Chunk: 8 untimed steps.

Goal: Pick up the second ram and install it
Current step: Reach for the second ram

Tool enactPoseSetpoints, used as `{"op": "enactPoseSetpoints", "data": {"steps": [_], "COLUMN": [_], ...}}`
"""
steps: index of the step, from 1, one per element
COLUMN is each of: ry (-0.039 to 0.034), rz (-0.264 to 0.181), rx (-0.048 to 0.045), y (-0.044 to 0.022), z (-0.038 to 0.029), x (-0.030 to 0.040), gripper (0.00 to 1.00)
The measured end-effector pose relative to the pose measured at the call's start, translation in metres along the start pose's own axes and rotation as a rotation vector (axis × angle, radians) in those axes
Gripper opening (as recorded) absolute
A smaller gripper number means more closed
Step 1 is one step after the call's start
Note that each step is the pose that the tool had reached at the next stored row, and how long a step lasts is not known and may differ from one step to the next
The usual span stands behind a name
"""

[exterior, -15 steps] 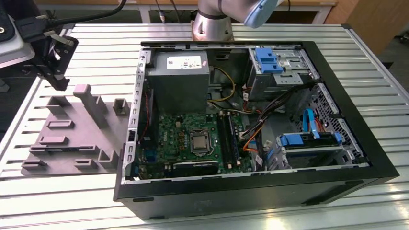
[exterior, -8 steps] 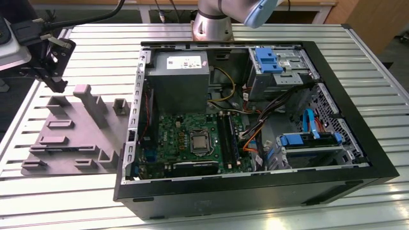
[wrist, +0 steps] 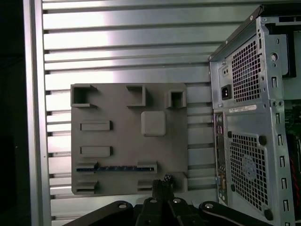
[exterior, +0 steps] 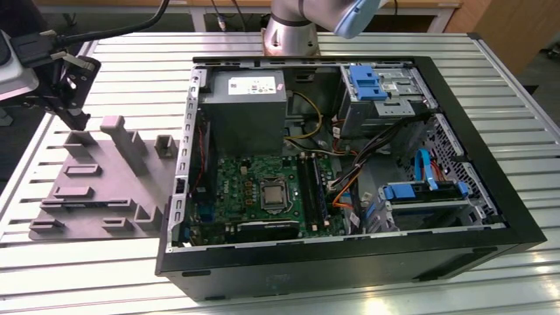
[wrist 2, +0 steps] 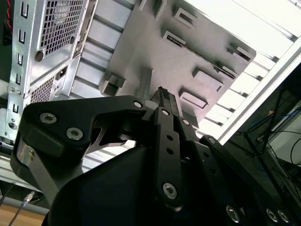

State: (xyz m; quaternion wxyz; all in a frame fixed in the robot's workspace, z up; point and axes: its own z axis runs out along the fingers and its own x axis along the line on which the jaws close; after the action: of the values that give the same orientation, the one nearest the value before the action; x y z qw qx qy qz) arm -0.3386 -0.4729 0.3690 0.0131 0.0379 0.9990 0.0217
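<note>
The second ram (wrist: 115, 168) is a thin dark bluish strip standing on edge between two blocks of the grey fixture (wrist: 122, 141). My gripper (wrist: 164, 181) hangs above the fixture, clear of it, with its black fingers shut together and nothing between them. In the first wrist view its tips sit just past one end of the ram. In the exterior view the gripper (exterior: 77, 108) is over the fixture's (exterior: 96, 190) far corner at the exterior view's left. In the second wrist view the shut fingertips (wrist 2: 163, 94) point down at the fixture (wrist 2: 188, 52).
The open computer case (exterior: 455, 216) lies at the exterior view's right of the fixture, with the motherboard (exterior: 236, 177) and the black memory slots (exterior: 311, 187) exposed inside. Its rear panel (wrist: 249, 141) faces the fixture. The slatted metal table (exterior: 131, 59) carries both.
</note>
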Motion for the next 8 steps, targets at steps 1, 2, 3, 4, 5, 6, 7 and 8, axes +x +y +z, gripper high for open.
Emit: {"op": "enactPoseSetpoints", "data": {"steps": [1,2,3,4,5,6,7,8], "ry": [0.0,-0.0001,-0.0001,-0.0001,-0.0001,0.0,0.0,-0.0001], "rz": [0.0,0.0,0.0,0.0,0.0,0.0,0.0,0.0], "rx": [0.0,-0.0001,-0.0001,0.0,0.0,0.0,0.0,0.0], "y": [-0.0006,-0.0013,-0.0019,-0.0024,-0.003,-0.0036,-0.0042,-0.0047], "z": [0.0005,0.001,0.0015,0.002,0.0025,0.003,0.0036,0.0042], "x": [0.0003,0.0006,0.0011,0.0016,0.0022,0.0027,0.0034,0.0041], "gripper": [0.11,0.11,0.11,0.11,0.11,0.11,0.11,0.11]}}
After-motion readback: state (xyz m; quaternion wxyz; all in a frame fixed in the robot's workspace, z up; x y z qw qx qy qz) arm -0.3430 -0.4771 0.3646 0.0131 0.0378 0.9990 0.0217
